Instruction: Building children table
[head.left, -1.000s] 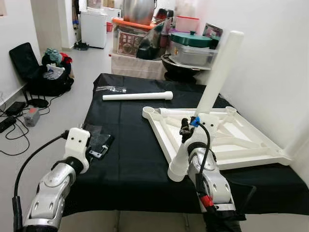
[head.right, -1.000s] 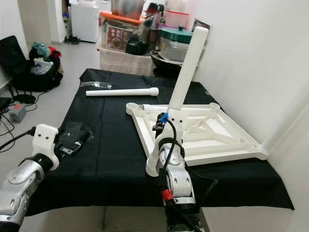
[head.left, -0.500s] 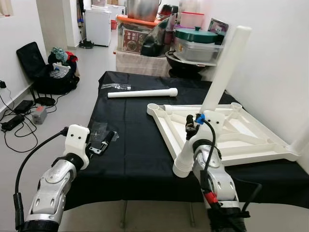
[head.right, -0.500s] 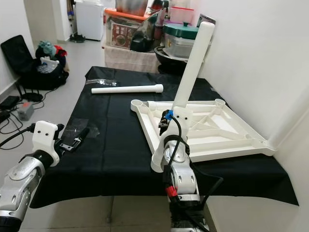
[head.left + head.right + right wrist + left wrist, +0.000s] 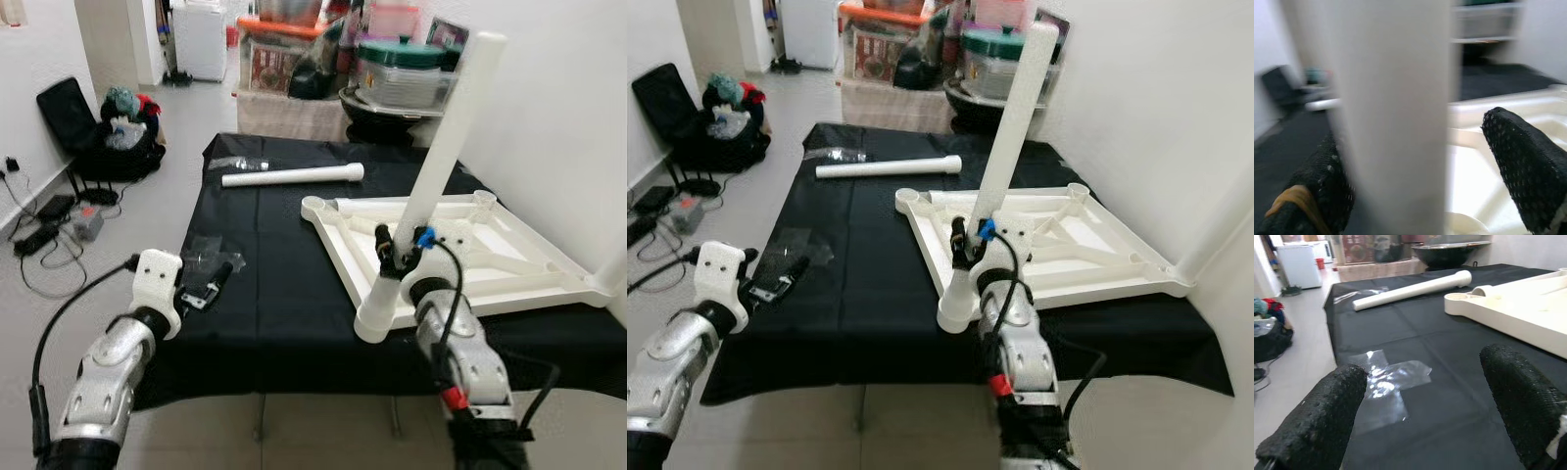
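Note:
A white table top [image 5: 509, 264] lies upside down on the black-clothed table [image 5: 284, 294]. My right gripper [image 5: 400, 257] is shut on a long white table leg [image 5: 446, 137], held tilted. The leg's flared lower end hangs over the cloth near the top's front-left edge. In the right wrist view the leg [image 5: 1396, 98] stands between my fingers [image 5: 1528, 176]. A second white leg [image 5: 292, 176] lies flat at the far side. My left gripper [image 5: 1425, 377] is open, low over a clear plastic bag [image 5: 1386, 377] near the table's left edge.
Behind the table is a cluttered stand with pots and boxes [image 5: 392, 88]. A black chair piled with bags [image 5: 98, 137] and cables [image 5: 49, 225] sit on the floor to the left. A white wall [image 5: 558, 117] runs close along the table's right side.
The whole picture has shifted, so the camera has moved and shows more of the table's front edge. The right gripper still holds the tilted leg; the left gripper stays by the plastic bag.

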`<state>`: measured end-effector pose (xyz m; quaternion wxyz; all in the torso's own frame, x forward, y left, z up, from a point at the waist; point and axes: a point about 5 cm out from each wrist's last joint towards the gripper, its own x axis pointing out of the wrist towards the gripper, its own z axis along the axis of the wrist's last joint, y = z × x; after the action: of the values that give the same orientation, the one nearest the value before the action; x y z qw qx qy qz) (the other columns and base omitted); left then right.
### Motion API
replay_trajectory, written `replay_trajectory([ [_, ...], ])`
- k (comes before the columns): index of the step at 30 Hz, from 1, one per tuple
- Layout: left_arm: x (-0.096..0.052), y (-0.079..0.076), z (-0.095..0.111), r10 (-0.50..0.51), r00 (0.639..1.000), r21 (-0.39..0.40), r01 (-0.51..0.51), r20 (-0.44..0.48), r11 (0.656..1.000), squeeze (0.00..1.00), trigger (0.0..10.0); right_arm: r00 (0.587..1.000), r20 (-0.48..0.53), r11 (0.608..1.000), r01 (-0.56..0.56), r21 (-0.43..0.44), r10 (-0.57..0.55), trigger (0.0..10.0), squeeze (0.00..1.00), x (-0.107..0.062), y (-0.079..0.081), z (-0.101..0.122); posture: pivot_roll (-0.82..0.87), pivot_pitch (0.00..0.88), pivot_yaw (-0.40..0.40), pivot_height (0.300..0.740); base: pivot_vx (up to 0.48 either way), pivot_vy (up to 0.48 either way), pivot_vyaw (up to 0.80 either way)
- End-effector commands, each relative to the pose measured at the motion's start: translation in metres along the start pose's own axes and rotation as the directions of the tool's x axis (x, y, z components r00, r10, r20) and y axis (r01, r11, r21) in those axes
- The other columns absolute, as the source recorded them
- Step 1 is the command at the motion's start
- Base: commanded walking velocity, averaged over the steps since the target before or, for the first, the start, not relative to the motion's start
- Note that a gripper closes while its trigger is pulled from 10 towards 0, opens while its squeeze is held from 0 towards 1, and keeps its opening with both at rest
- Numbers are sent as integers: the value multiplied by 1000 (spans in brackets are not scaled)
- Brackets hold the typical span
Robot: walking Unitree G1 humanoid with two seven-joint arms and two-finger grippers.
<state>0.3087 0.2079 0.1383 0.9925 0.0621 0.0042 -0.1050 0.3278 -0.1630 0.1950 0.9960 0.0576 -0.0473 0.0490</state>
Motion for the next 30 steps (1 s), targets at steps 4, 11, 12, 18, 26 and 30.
replay_trajectory([
  [4,2,-2,-2,-20,1000,1,20,-4,1000,0,10000,955,-23,955,-296,0,296,10000,0,4,-11,9,85,0,-117,740,0,0,0],
  [11,2,-2,-3,-26,1000,6,26,-1,1000,0,10000,899,-100,900,-434,-51,427,10000,0,22,-31,14,98,0,-132,740,0,0,0],
  [12,2,-3,-3,-27,1000,7,27,-1,1000,0,10000,897,-119,899,-434,-61,425,10000,0,28,-32,13,106,0,-141,740,0,0,0],
  [18,-1,0,-6,-4,1000,9,4,-8,1000,0,10000,930,-193,933,-338,-122,312,10000,0,44,-37,4,122,0,-158,740,0,0,0],
  [26,-16,17,-18,70,996,7,-69,-47,998,0,10000,898,-331,764,-426,-484,291,10000,0,33,-13,-36,110,0,-140,740,0,0,0],
  [30,-18,87,20,199,980,162,-200,22,966,8,10000,907,-132,727,-401,-558,399,10000,0,52,1,49,118,0,-140,740,0,0,0],
])
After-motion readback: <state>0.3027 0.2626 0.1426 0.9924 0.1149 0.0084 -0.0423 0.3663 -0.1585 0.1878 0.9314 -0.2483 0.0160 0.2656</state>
